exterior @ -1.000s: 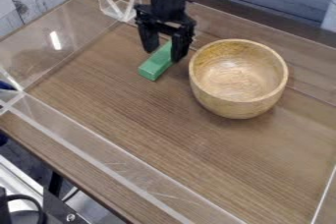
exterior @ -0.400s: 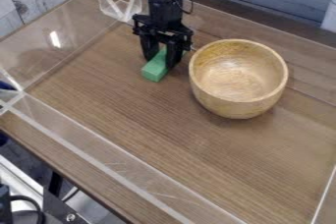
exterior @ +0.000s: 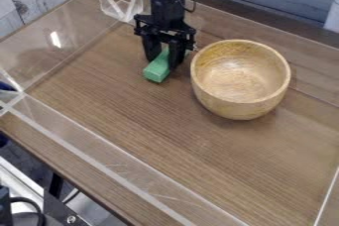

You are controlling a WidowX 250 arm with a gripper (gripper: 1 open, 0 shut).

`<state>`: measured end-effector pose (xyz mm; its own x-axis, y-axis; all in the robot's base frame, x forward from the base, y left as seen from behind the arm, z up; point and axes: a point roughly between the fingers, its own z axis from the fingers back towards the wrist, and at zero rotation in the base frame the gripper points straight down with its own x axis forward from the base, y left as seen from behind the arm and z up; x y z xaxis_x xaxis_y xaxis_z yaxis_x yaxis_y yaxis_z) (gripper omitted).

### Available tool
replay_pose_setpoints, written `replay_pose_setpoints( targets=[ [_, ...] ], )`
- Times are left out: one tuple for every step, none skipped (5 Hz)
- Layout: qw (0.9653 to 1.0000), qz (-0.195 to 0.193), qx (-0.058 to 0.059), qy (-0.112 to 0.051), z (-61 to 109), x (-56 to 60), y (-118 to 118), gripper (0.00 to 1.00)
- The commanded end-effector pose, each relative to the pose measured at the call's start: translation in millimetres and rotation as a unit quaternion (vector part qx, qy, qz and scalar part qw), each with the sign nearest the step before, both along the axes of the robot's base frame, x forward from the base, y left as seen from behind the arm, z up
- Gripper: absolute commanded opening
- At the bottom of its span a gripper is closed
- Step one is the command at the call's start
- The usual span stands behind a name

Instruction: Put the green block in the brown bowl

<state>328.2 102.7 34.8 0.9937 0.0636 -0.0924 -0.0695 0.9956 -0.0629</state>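
The green block lies on the wooden table, left of the brown bowl. My black gripper points straight down over the block's far end, its fingers shut on the block. The block's near end sticks out toward the camera and rests on the table. The bowl is upright and holds nothing.
Clear acrylic walls ring the wooden table on the left, front and right. A folded clear plastic piece sits behind the gripper near the back edge.
The gripper's fingers closed onto the green block. The hand moved down, and the block shifted slightly to line up between the fingers.
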Motion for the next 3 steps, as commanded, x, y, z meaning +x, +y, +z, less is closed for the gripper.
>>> replay_pose_setpoints(
  targets=[
    [0.9979, 0.01, 0.016, -0.062, 45.9, 12.9, 8.2, 0.0],
    [0.9974, 0.013, 0.013, -0.07, 58.1, 13.4, 6.4, 0.0],
    [0.9968, 0.013, 0.006, -0.079, 68.8, 14.3, 2.9, 0.0]
  ],
)
